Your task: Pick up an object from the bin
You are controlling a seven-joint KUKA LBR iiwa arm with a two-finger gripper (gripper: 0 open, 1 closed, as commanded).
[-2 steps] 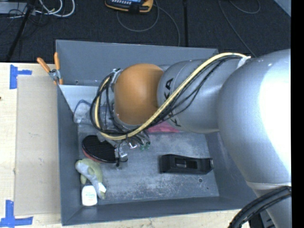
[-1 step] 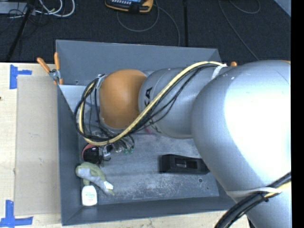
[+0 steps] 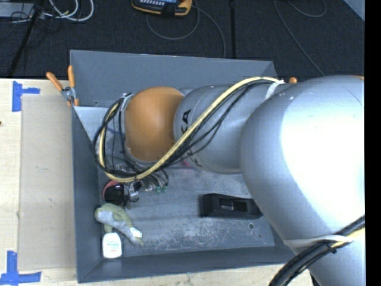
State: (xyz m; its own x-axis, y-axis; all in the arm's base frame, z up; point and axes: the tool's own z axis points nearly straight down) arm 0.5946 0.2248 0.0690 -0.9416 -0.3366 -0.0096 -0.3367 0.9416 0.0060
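Cables point(image 3: 109, 143) in black and yellow loop round the orange cover point(image 3: 152, 124) on the wrist of the arm point(image 3: 297, 159), which takes the right and the middle of the camera view. Under this cover, at the middle left of the frame, the gripper point(image 3: 136, 187) is low in the bin point(image 3: 178, 64), close to its floor. The cover and the cables hide most of it, so I cannot tell if it is open or closed, or if it has hold of anything.

The thing nearest to it is a small dark round thing point(image 3: 113, 192) with some red on it, just beside the gripper on the left. If they touch, I cannot tell. I judge this is the likely thing to pick. It looks hard and light, and its round form may roll or slip out, so it is better to take it across the middle.

Lower left of it lies a soft grey-green thing point(image 3: 116, 217), maybe cloth or a toy. It would probably give under pressure and be easy to pinch at the thick part. Touching its lower end is a small white bottle point(image 3: 112, 245), probably light and smooth. Well apart, at the lower middle of the frame, a flat black block point(image 3: 229, 206) lies on the floor. It seems stiff, and its long sides would be the place to take hold.
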